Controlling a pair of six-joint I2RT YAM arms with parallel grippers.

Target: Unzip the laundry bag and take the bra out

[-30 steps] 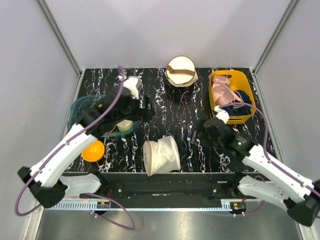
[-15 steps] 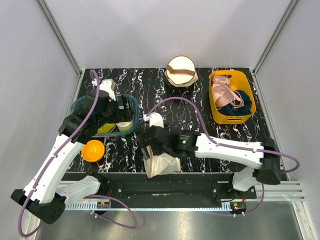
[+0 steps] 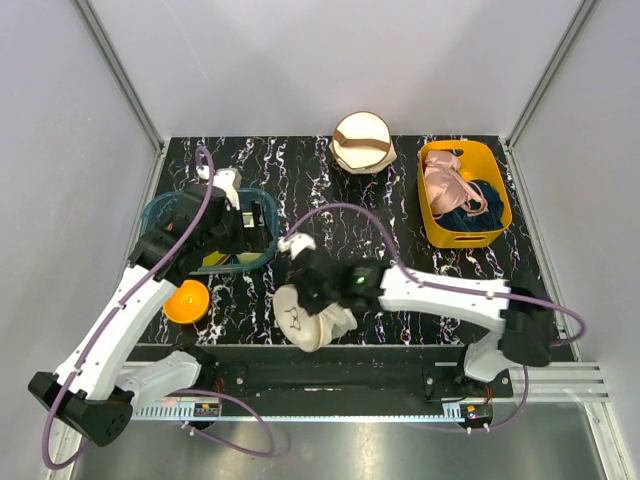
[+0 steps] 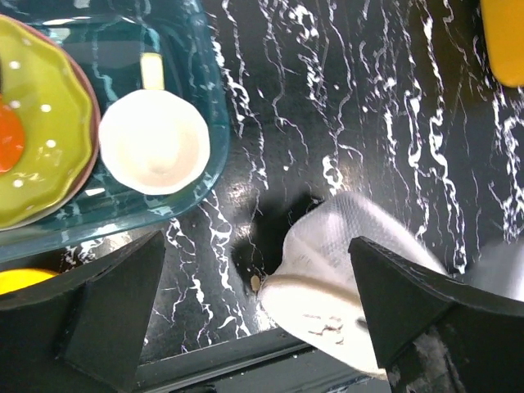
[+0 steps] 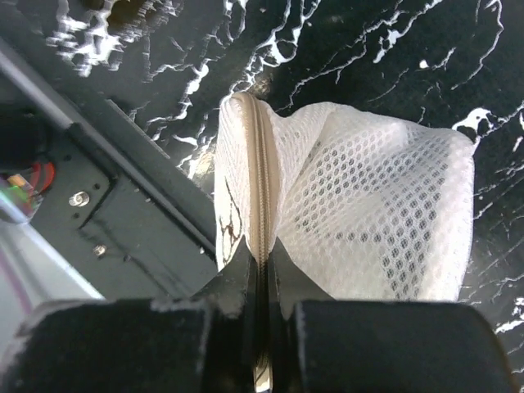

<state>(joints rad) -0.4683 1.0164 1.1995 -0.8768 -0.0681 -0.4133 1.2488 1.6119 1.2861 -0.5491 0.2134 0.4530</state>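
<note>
The laundry bag [image 3: 312, 318] lies on its side at the near edge of the counter [image 3: 420, 215], its face with the small black drawing turned toward that edge and its mesh dome swelling away toward the far right. The right gripper [image 5: 260, 274] is on the bag from just behind it, jaws pressed together and pinching the cream zip band [image 5: 255, 180] that rims the bag. In the right wrist view the band runs straight on from the jaws, so a pull along that line looks like what would open it. I cannot tell whether the zip's tab itself is caught. The left gripper [image 4: 255, 237] hangs up and to the bag's left, jaws spread wide with nothing between them, beside the teal tray [image 4: 209, 123], and is plainly the farther arm. The bra is not visible and is presumably inside the bag.
</note>
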